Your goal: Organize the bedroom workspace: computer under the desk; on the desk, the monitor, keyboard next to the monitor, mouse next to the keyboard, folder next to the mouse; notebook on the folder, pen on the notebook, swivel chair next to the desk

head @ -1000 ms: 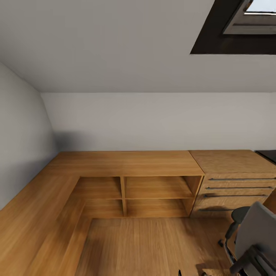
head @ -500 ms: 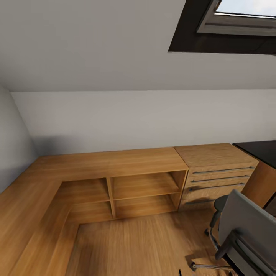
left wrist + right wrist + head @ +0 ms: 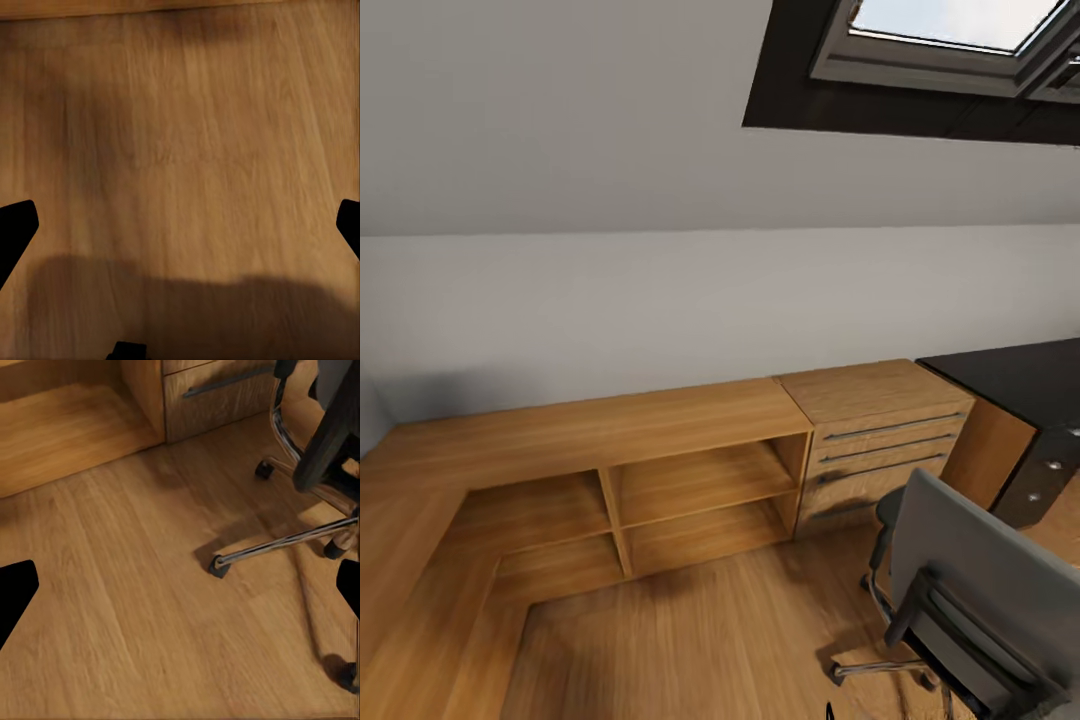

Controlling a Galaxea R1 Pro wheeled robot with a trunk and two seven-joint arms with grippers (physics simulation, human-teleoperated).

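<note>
A wooden floor (image 3: 187,150) runs across the left wrist view, its planks and grain lines going roughly from the near edge to the far edge. The left gripper (image 3: 180,225) hangs above it with its two black fingertips (image 3: 15,229) at opposite edges of the picture, far apart, and bare floor between them (nothing held). A broad dark shadow (image 3: 187,315) lies over the part of the floor nearest the camera, with an uneven outline. A fainter shadow darkens the planks further out on one side. Along the far edge runs a paler wooden strip (image 3: 112,7), too little of it in sight to tell what it belongs to.
</note>
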